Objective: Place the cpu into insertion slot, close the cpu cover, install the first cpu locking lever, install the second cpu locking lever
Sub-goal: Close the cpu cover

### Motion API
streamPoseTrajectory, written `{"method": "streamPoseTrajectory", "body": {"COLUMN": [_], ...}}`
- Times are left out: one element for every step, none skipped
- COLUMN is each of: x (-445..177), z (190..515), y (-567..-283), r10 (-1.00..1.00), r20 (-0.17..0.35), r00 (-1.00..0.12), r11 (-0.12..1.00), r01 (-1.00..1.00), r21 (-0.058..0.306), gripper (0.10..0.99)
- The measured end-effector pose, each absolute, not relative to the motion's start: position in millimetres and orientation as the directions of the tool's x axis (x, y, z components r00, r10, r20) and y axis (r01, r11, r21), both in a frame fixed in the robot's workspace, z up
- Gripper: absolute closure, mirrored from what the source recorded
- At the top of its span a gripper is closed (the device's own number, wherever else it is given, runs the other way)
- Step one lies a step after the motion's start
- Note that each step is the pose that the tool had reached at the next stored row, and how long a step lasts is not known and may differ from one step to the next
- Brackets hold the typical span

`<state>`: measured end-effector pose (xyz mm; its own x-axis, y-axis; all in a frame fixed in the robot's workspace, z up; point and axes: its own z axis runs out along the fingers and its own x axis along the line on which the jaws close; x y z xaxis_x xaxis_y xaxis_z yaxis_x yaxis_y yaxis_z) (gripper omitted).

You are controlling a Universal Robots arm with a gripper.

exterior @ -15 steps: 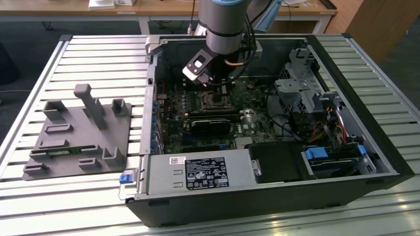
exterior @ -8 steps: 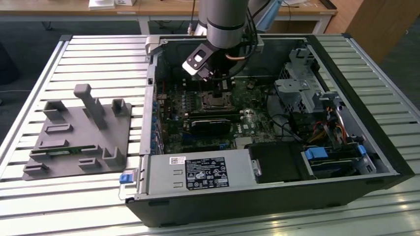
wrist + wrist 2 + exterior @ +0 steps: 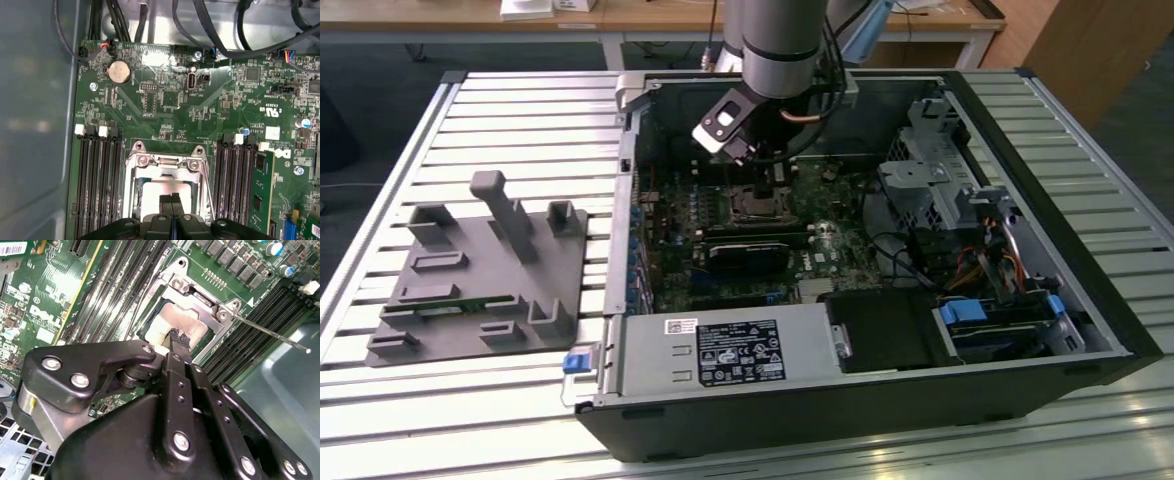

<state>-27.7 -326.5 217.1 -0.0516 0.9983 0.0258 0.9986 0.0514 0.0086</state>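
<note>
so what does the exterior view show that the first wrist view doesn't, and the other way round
Exterior view: the whole computer case, the slatted table and a grey fixture plate beside the case. First wrist view: the coin battery, memory slots either side of the cpu cover, and the cpu through its cut-out. Both: the gripper, shut, over that cover.

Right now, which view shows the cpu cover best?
First wrist view: the cpu cover faces the camera, frame nearly whole. Second wrist view shows it slanted, partly behind the gripper; exterior view shows it small, below the arm.
</note>
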Motion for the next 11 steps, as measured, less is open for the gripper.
{"method": "streamPoseTrajectory", "body": {"x": [-26.9, -26.2, -25.9, -25.4, -25.3, -25.3, -25.2, -25.2, -25.1, -25.1, -25.1], "z": [217.1, 217.1, 217.0, 217.1, 217.0, 217.0, 217.0, 217.0, 217.1, 217.0, 217.1], "y": [-326.5, -326.5, -326.5, -326.5, -326.4, -326.5, -326.4, -326.4, -326.5, -326.4, -326.5], "r10": [0.998, 0.998, 0.998, 0.998, 0.998, 0.998, 0.998, 0.998, 0.998, 0.998, 0.998], "r20": [0.026, 0.026, 0.026, 0.026, 0.026, 0.026, 0.026, 0.026, 0.026, 0.026, 0.026], "r00": [-0.052, -0.052, -0.052, -0.052, -0.052, -0.051, -0.051, -0.052, -0.052, -0.052, -0.052], "r11": [0.051, 0.051, 0.051, 0.051, 0.051, 0.051, 0.051, 0.051, 0.051, 0.051, 0.051], "r01": [0.999, 0.999, 0.999, 0.999, 0.999, 0.999, 0.999, 0.999, 0.999, 0.999, 0.999], "r21": [0.009, 0.009, 0.009, 0.009, 0.009, 0.009, 0.009, 0.009, 0.009, 0.009, 0.009], "gripper": [0.98, 0.98, 0.98, 0.98, 0.98, 0.98, 0.98, 0.98, 0.98, 0.98, 0.98]}}
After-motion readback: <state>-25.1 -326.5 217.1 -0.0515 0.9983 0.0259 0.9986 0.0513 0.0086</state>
